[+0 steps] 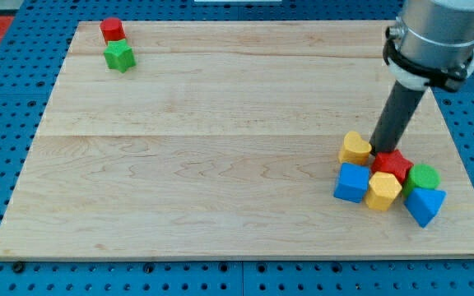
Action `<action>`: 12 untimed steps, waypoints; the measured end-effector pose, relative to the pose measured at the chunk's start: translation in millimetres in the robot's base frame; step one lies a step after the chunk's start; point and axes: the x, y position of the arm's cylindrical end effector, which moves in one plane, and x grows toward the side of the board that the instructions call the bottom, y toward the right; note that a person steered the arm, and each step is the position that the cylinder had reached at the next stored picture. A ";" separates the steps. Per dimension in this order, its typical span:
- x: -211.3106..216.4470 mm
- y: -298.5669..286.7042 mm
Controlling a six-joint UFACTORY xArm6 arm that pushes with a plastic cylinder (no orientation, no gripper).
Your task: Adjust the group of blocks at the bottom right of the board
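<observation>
1. At the view's top left, well apart from the work, a red cylindrical plastic block [112,30] and a green star-shaped plastic block [119,56] are seen close together on the pale wooden board [179,148]; no part in the task is judged for them.
2. At the bottom right the group is found: a blue cube block [353,182] below a yellow heart-like block [355,148]; a yellow hexagonal block [383,190] beside the cube; a red star-shaped block [393,164] above it.
3. My tip [380,152] is set between the yellow heart-like block and the red star, touching or nearly touching both; no jaws are carried, only a rod.
4. Farthest right, a green round block [424,176] and a blue wedge-like block [425,205] are packed against the rest.
5. The adjusting is judged to be under way; the cluster is tight but uneven, so some nudging may remain.
</observation>
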 end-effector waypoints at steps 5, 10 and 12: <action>84.5 89.6; 113.5 47.9; 77.6 22.7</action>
